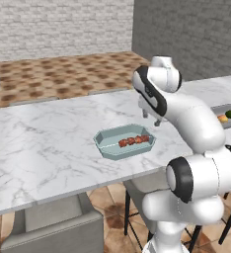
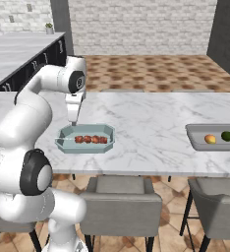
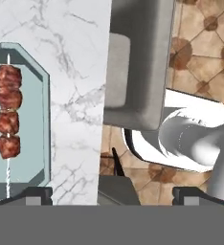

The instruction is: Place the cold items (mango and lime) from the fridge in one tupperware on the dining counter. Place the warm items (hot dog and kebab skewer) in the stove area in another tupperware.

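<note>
Showing skewer [image 3: 7,112] chunks close | mango [image 2: 210,139], lime [image 2: 227,136] far right

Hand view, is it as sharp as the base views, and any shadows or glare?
Hand view: the kebab skewer looks fairly sharp up close. Left base view: less crisp, with no clear shadow beside the tupperware. Right base view: even lighting, no glare on the counter.

A kebab skewer [image 3: 8,112] with four browned meat chunks lies lengthwise inside a pale blue-green tupperware [image 3: 43,124] on the white marble dining counter [image 3: 75,57]. Past the counter's edge, a grey chair [image 3: 138,62] stands over brown patterned floor tiles [image 3: 205,43]. The gripper's [image 3: 112,195] dark fingertips [image 3: 35,195] stand wide apart.
</note>
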Tool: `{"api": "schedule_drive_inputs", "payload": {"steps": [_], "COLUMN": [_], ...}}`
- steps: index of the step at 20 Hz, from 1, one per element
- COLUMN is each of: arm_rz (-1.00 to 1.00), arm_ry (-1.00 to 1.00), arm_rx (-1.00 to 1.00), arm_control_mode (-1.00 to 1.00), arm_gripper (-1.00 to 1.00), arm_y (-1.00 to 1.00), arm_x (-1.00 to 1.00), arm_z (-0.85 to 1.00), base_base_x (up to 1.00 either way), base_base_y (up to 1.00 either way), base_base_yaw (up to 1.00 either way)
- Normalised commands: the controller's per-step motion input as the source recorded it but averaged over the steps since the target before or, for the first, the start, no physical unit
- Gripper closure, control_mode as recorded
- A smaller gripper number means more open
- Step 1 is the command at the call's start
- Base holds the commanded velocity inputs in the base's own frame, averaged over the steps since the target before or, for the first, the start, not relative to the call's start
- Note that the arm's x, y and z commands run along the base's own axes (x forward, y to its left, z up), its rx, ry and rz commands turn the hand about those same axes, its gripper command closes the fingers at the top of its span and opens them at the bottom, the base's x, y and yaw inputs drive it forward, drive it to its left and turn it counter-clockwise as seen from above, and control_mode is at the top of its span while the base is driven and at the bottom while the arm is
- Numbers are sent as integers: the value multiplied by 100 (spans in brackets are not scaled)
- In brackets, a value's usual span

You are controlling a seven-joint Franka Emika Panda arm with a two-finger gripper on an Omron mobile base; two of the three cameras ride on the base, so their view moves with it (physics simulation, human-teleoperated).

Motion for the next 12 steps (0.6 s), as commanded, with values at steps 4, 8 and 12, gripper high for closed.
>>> {"api": "schedule_drive_inputs", "payload": {"steps": [4, 8, 12], "arm_rz": [44, 14, 10], "arm_ry": [18, -16, -30], "arm_rx": [0, 0, 0], "arm_control_mode": [-100, -100, -100], "arm_gripper": [-100, -100, -100], "arm_y": [-1, 0, 0], "arm_x": [-82, -100, -96], "arm_z": [-1, -22, -8], "base_base_x": [0, 0, 0], "base_base_y": [0, 0, 0], "base_base_yaw": [0, 0, 0]}}
